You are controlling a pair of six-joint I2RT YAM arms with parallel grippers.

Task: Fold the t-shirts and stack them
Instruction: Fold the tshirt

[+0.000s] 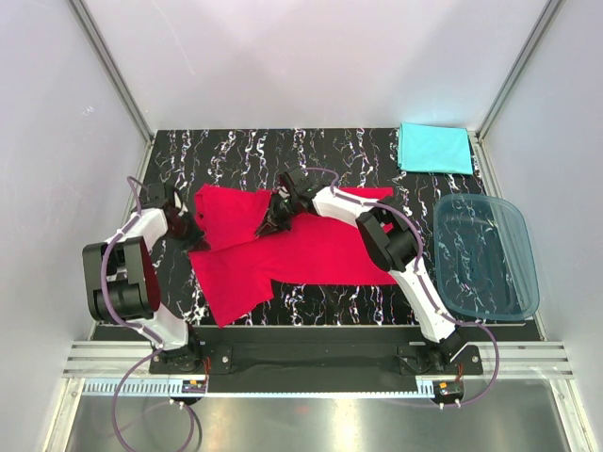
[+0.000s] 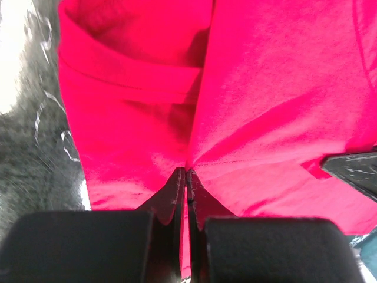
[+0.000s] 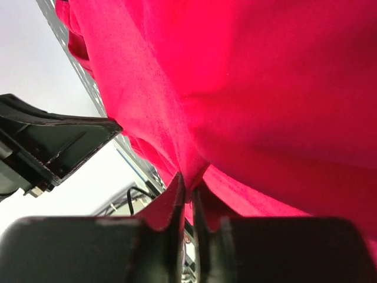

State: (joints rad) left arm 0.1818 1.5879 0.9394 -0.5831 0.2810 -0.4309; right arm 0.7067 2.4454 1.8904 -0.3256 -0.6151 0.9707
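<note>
We see the red t-shirt lying rumpled, half-spread across the counter at centre frame; left jaws and right jaws each pinch together on its fabric.

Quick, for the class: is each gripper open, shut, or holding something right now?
The left gripper is shut, pinching the red t-shirt.
The right gripper is shut on the same red t-shirt.

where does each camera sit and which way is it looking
Top: above and behind the bases, looking down on the table, red shirt, cyan shirt and tub; left arm and right arm show.
Left wrist: looks along the left gripper, shut on the red shirt.
Right wrist: same, along the right gripper.
Shared: all see the red shirt.
</note>
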